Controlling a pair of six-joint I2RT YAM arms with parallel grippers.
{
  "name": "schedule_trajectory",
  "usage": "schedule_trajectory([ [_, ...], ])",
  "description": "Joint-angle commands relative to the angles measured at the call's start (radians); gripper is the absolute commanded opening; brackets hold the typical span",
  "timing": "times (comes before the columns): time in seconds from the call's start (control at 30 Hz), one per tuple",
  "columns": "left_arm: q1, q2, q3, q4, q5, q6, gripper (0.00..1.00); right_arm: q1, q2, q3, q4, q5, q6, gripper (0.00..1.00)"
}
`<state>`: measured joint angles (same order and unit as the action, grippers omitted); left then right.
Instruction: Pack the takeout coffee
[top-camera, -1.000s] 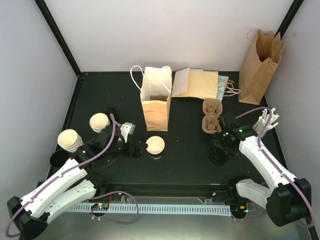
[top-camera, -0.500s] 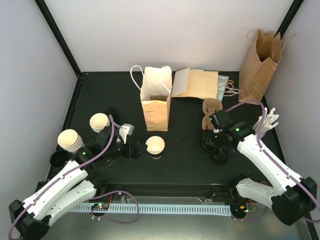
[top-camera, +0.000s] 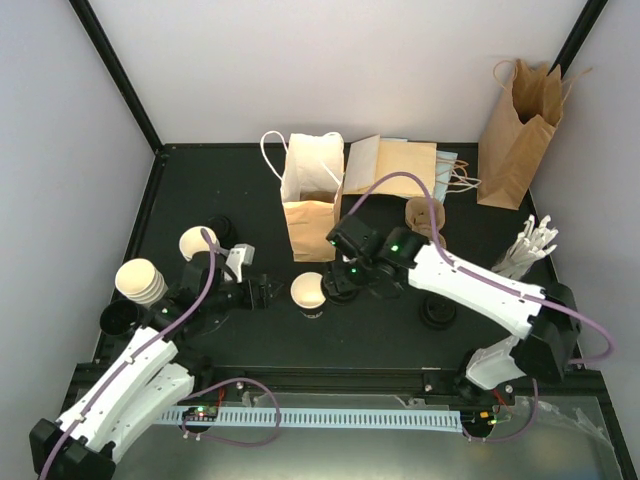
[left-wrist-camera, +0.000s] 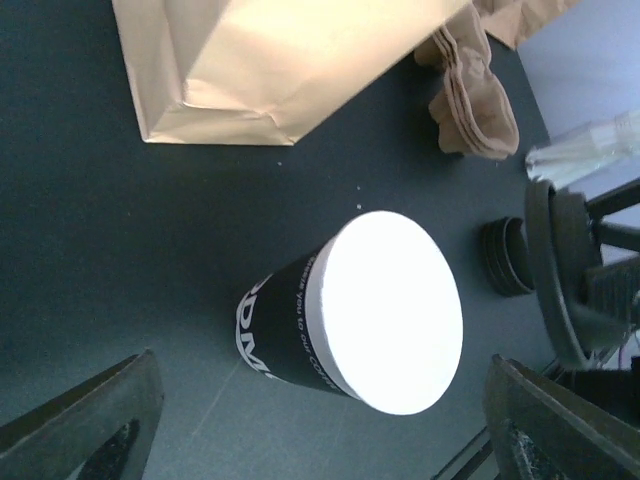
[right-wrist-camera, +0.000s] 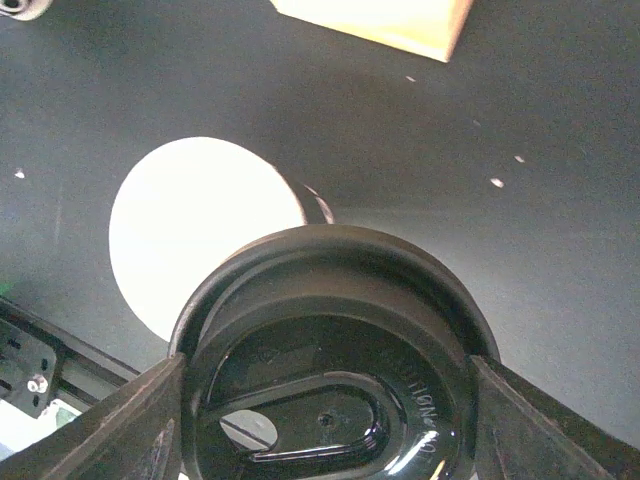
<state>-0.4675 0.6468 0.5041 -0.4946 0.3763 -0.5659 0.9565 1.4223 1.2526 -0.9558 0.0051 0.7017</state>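
**Lid held at the mouth of an uncovered coffee cup**

The left gripper (top-camera: 268, 294) is seen with its jaws spread wide, level with the coffee cup (left-wrist-camera: 350, 315) and just to its left, neither finger touching it. The cup, dark-sleeved with white lettering and uncovered, is stood upright on the black table (top-camera: 380, 335), near the front of the open bag. The right gripper (top-camera: 343, 283) is reached in from the cup's other side, its jaws pinched on the rim of a black lid (right-wrist-camera: 325, 370). The lid is held flat, just beside the cup's mouth and overlapping its edge in the right wrist view; whether lid and rim touch cannot be told.

To the right a stack of spare lids (top-camera: 437, 311) is set on the table; to the left a stack of cups (top-camera: 141, 281) and a second cup stack (top-camera: 198, 243) are stood. Farther back the open bag (top-camera: 310, 225) is stood upright; a cardboard carrier (top-camera: 422, 212) is placed to its right; flat bags (top-camera: 395, 165) are laid behind; a tall bag (top-camera: 515, 130) is stood in the far right corner.
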Motion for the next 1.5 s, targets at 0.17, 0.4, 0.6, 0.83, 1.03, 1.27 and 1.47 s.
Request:
schedule_trajectory([
  [0.17, 0.131, -0.014, -0.058, 0.086, 0.141, -0.057, 0.74, 0.069, 0.150, 0.141, 0.031, 0.025, -0.081, 0.69],
  [0.4, 0.150, 0.007, -0.085, 0.124, 0.176, -0.061, 0.69, 0.082, 0.202, 0.183, 0.030, 0.046, -0.103, 0.69],
  [0.6, 0.152, 0.014, -0.086, 0.119, 0.182, -0.032, 0.69, 0.095, 0.219, 0.189, 0.041, 0.055, -0.108, 0.69],
  [0.83, 0.153, 0.022, -0.095, 0.123, 0.181, -0.031, 0.72, 0.109, 0.250, 0.228, 0.023, 0.078, -0.113, 0.69],
  [1.03, 0.155, 0.028, -0.104, 0.137, 0.187, -0.033, 0.71, 0.116, 0.271, 0.244, 0.012, 0.092, -0.114, 0.69],
  [1.27, 0.155, 0.054, -0.133, 0.191, 0.234, -0.059, 0.58, 0.122, 0.292, 0.260, -0.001, 0.104, -0.117, 0.69],
  [1.47, 0.155, 0.103, -0.143, 0.226, 0.274, -0.072, 0.50, 0.132, 0.313, 0.277, 0.003, 0.093, -0.125, 0.69],
])
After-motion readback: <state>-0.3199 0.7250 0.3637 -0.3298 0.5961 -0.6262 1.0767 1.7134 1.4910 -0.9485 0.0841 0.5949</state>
